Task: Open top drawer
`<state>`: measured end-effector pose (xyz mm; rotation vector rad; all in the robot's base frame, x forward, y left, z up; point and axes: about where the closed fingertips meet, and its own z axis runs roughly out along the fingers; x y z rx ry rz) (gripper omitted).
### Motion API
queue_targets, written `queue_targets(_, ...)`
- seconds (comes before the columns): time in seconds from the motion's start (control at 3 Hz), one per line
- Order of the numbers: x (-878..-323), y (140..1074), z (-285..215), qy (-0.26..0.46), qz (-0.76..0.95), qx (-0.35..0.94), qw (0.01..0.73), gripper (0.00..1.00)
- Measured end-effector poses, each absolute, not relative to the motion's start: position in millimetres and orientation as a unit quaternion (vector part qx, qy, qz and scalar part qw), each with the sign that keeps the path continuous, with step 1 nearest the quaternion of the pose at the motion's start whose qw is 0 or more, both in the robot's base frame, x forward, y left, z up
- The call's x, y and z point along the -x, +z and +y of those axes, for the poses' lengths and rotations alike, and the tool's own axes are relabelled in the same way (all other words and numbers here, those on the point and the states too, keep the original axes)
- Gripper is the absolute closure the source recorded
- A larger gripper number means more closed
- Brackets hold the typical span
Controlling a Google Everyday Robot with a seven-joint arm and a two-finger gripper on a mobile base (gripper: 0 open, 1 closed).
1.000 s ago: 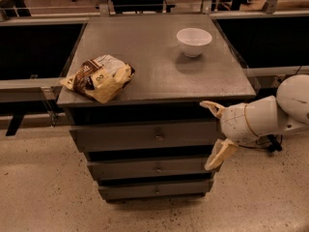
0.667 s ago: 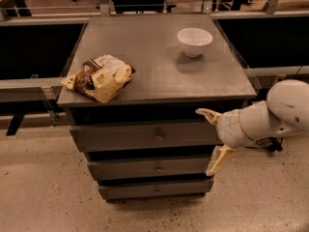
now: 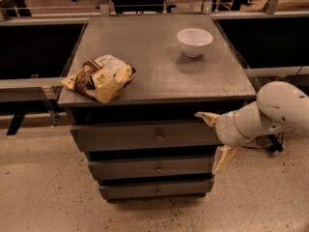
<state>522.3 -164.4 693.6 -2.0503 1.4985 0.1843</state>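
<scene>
The gripper (image 3: 216,138), fingers spread wide, has edged in from three o'clock toward the knob (image 3: 158,135). The top drawer (image 3: 120,138), just under the tabletop (image 3: 154,57), is still shut, so the grasp remains ahead.

gripper (image 3: 208,142) shifted left and a bit lower over the last 1 s, now tight against the right end of the top drawer (image 3: 145,137). Upper fingertip (image 3: 202,116) dropped from just under the tabletop (image 3: 159,76) edge to about level with the drawer front's top. Lower finger hangs steeper than before. White arm (image 3: 282,105) came in left with it, closer to the cabinet
</scene>
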Motion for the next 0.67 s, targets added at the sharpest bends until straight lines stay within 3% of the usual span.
queue_targets(0.67,-571.2,674.9,-195.3,0.008,0.588,0.768,0.253,0.00)
